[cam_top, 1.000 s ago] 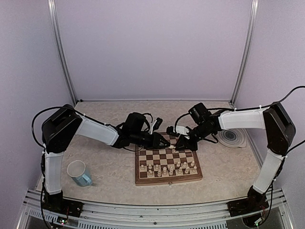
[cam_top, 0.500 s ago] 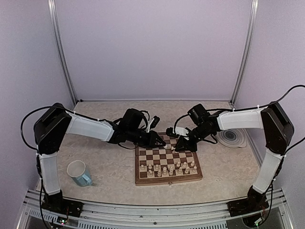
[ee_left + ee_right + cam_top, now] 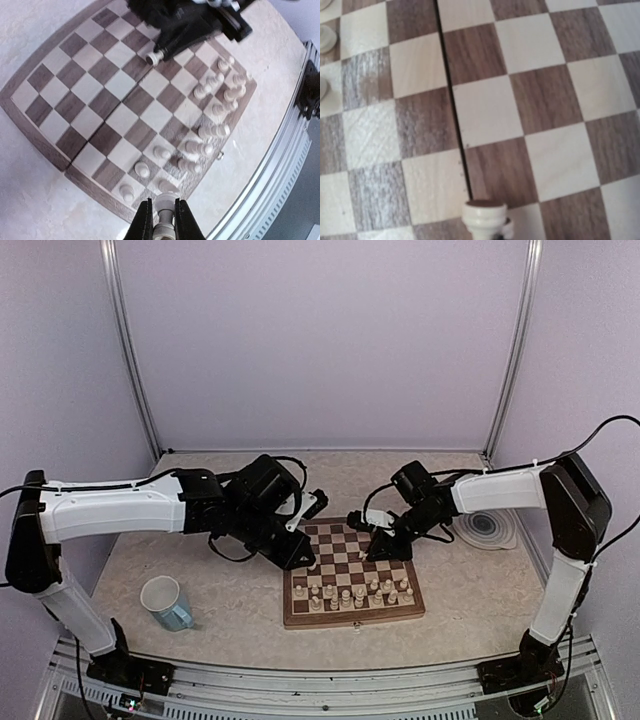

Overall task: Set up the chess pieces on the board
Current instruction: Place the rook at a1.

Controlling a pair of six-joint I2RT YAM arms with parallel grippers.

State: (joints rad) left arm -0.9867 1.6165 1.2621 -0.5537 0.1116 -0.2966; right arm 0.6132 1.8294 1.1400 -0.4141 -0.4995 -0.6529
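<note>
Mottled tabletop [image 3: 235, 585], checked wooden board [image 3: 95, 95], left tool [image 3: 160, 216] pinching a turned cream piece [image 3: 165, 201], right tool [image 3: 162, 49] gripping another piece [image 3: 484, 216]

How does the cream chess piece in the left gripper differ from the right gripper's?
The left gripper holds its cream piece by the chequered wooden board's left edge, near standing pieces; the right gripper holds its own piece over bare squares at the seam. Both are clamped.

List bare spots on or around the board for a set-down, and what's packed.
Free: board squares from the far border to past the centre seam, though the right gripper hangs there holding a piece. Also table between mug and the board's left border. Crowded: the two near rows of chess pieces; the left gripper holds another beside them.
</note>
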